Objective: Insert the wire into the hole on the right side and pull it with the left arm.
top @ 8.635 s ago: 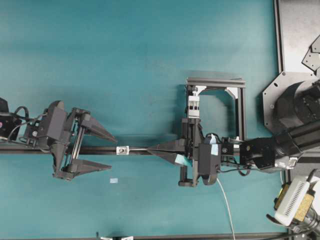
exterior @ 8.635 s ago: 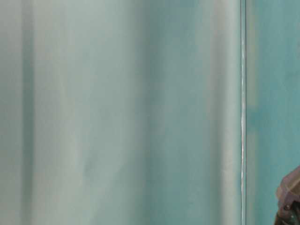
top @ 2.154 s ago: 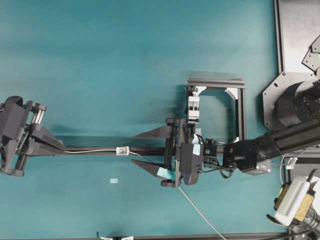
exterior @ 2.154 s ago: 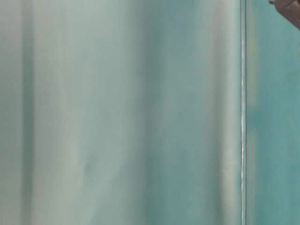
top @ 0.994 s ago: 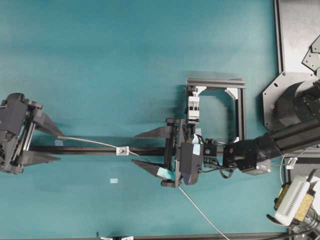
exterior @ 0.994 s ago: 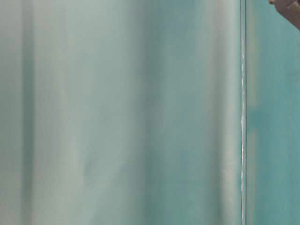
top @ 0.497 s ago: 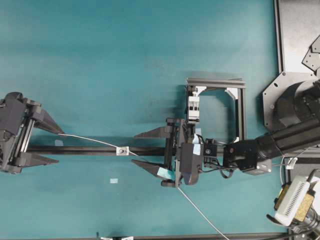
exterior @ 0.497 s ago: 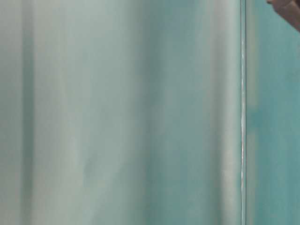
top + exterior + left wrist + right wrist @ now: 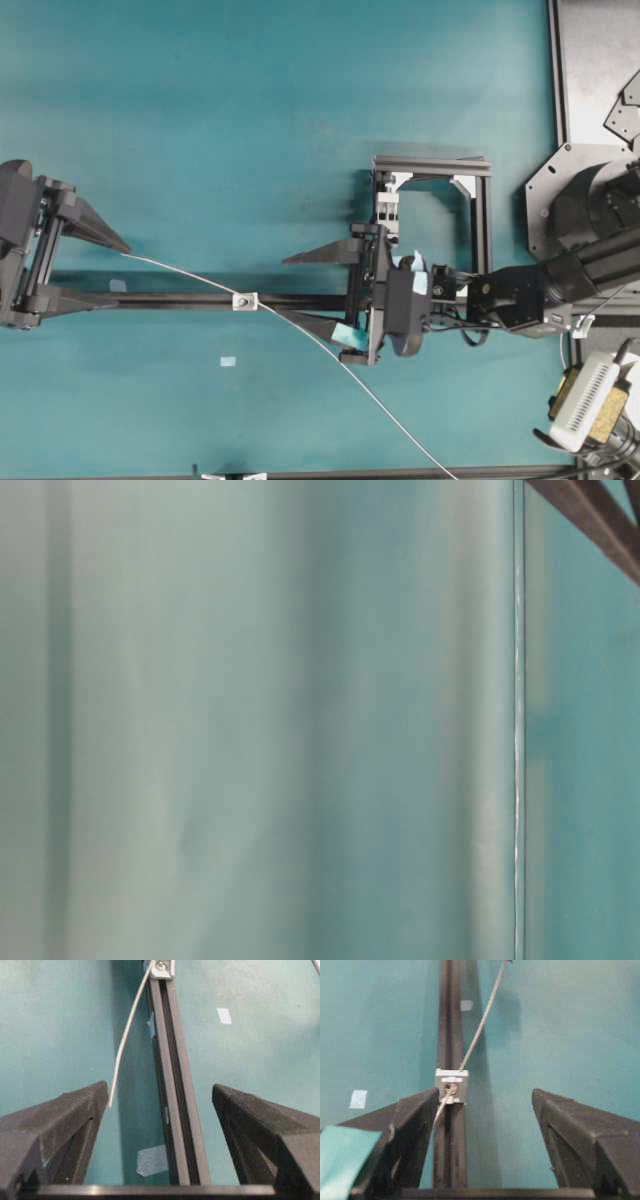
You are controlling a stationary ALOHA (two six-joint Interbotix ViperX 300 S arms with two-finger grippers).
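— What lies around the work, and does anything block it?

— A long black rail [image 9: 200, 298] runs left to right across the teal table [image 9: 250, 120], carrying the small silvery block [image 9: 243, 300]. To the right stands a dark frame [image 9: 480, 215] with a white clamp block [image 9: 387, 208] inside it. A small pale tape patch [image 9: 228, 361] lies nearer the camera. Nothing covers the block (the table-level view is only blur).

— And the wire?

— The wire [image 9: 185, 273] passes through the hole [image 9: 451, 1088] in the block, its free tip ending just beside the far finger [image 9: 95, 227] of the left gripper [image 9: 105, 270], apparently untouched. Rightward it trails toward the near edge.

— The tools?

— Both stand wide apart, holding nothing. The right gripper [image 9: 310, 290], with pale-blue tape, straddles the rail right of the block.
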